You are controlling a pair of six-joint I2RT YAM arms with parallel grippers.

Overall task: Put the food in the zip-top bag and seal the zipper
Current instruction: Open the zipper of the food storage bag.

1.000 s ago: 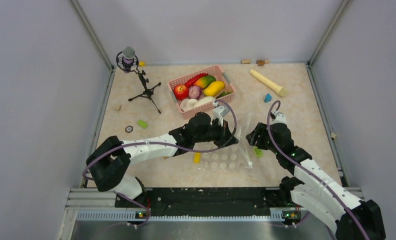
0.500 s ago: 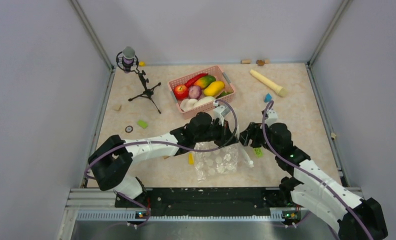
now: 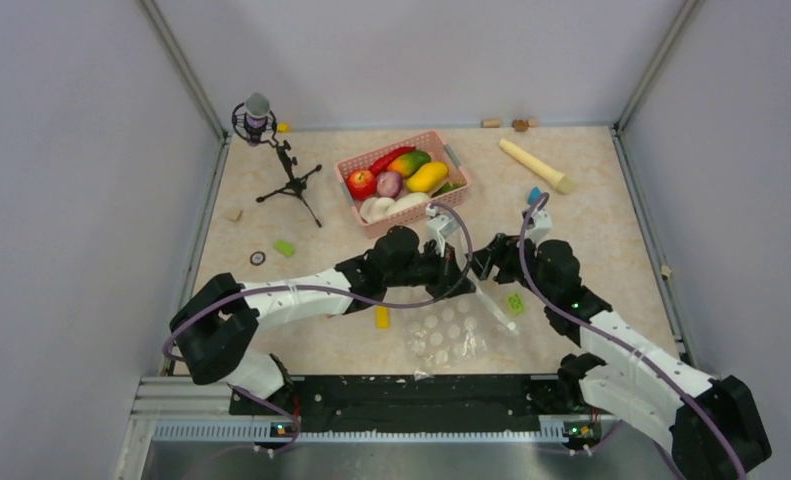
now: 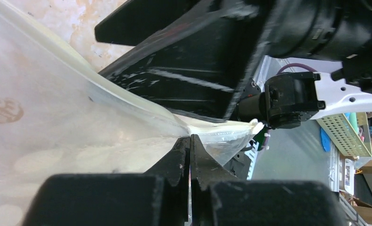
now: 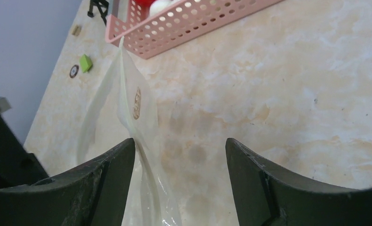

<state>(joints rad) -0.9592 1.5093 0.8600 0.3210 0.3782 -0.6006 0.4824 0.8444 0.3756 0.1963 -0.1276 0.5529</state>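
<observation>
The clear dotted zip-top bag (image 3: 449, 332) hangs from my left gripper (image 3: 463, 268) down toward the table's near edge. In the left wrist view the left gripper (image 4: 191, 137) is shut on the bag's edge (image 4: 57, 117). My right gripper (image 3: 487, 262) is close beside it and open. In the right wrist view the gripper (image 5: 180, 141) has the bag's edge (image 5: 127, 101) lying against its left finger (image 5: 113, 174), not clamped. The zipper strip (image 3: 495, 310) slants down to the right. The food sits in the pink basket (image 3: 449, 195): red apple (image 3: 361, 182), purple onion (image 3: 389, 183), yellow mango (image 3: 427, 177), chili (image 3: 388, 157), white pieces (image 3: 386, 207).
A microphone on a tripod (image 3: 271, 140) stands at the back left. A wooden roller (image 3: 536, 165) and a blue block (image 3: 535, 195) lie at the back right. A green block (image 3: 516, 302) and a yellow block (image 3: 381, 317) lie beside the bag.
The bag is still held up by its edge and now hangs lower and crumpled. My right gripper has moved left, up to the left gripper.
</observation>
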